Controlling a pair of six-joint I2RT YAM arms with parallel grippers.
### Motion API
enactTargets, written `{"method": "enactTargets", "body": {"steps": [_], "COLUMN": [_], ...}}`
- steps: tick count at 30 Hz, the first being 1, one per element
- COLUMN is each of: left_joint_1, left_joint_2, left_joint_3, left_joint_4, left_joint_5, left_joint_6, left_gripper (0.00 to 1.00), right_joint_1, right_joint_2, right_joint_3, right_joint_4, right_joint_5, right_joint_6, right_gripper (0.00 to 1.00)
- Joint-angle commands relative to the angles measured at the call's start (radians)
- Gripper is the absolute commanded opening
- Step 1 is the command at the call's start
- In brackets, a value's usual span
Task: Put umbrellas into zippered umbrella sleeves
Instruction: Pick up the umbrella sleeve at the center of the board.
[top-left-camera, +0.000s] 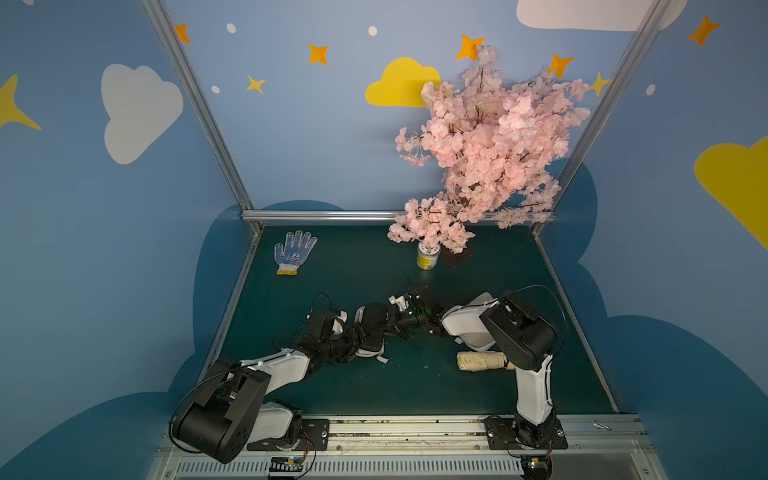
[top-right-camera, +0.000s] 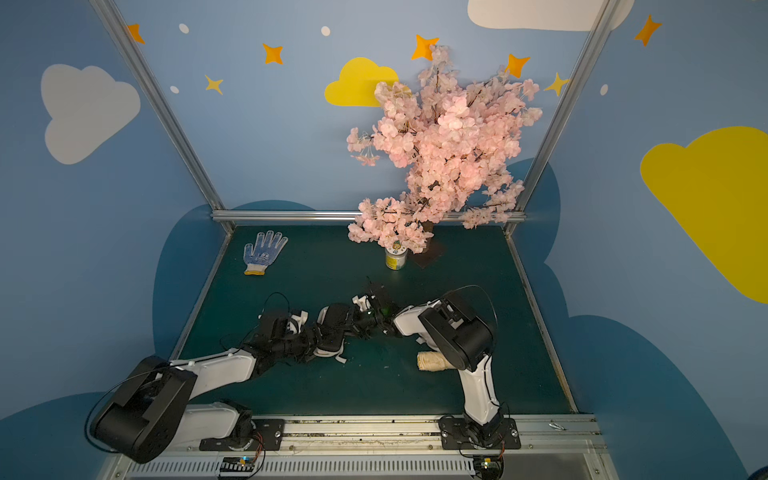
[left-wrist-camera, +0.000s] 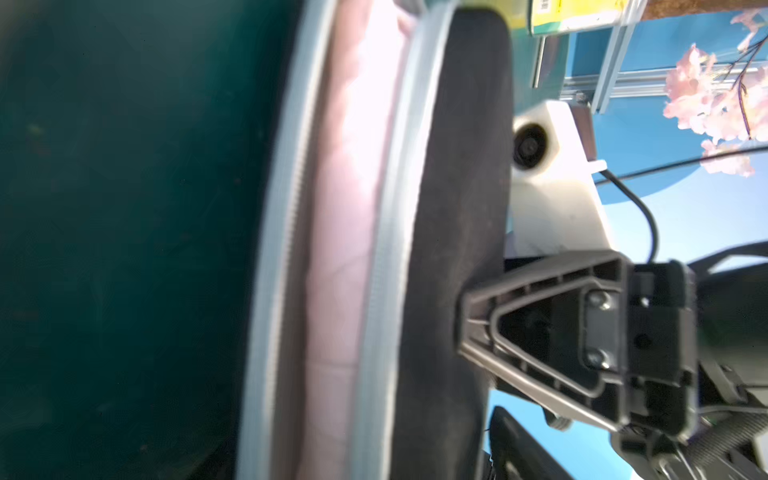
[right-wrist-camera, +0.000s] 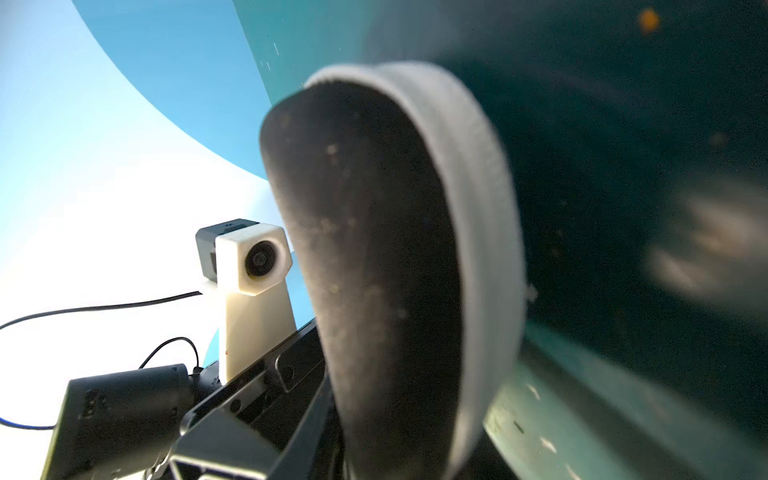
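Black sleeve (top-left-camera: 371, 324) is laid on the table (top-left-camera: 353, 274) robot-side of the jar (top-left-camera: 427, 257), long axis pointed roughly jarward, zip gaped, pink umbrella (left-wrist-camera: 353, 208) lain lengthwise inside; left pincer (top-left-camera: 353, 337) and right pincer (top-left-camera: 392, 324) are set against it, wide or clamped cannot be told.

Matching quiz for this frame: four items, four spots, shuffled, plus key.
Items:
1. glove
2. jar
3. cream-yellow umbrella
4. pink umbrella

Spots:
A. inside the black sleeve, zip not closed
B. lying loose beside the right arm
C. flat at the far left corner
D. under the pink blossoms

Pairs: 1-C, 2-D, 3-B, 4-A
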Motion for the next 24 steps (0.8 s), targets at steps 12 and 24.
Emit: {"method": "enactTargets", "body": {"steps": [12, 24], "left_joint_1": [0.002, -0.003], "left_joint_2": [-0.053, 0.023], "left_joint_3": [0.122, 0.314], "left_joint_4": [0.017, -0.056], "left_joint_5": [0.170, 0.522], "left_joint_6": [0.148, 0.194], "left_gripper": [0.45, 0.37], "right_joint_1": [-0.062, -0.294], "right_joint_2": [-0.156, -0.248], "right_joint_3": [0.031, 0.097], "right_joint_4": [-0.139, -0.587], "right_joint_5": [-0.117, -0.365], "right_joint_6": [-0.154, -0.703], "right_gripper": [0.64, 0.84]}}
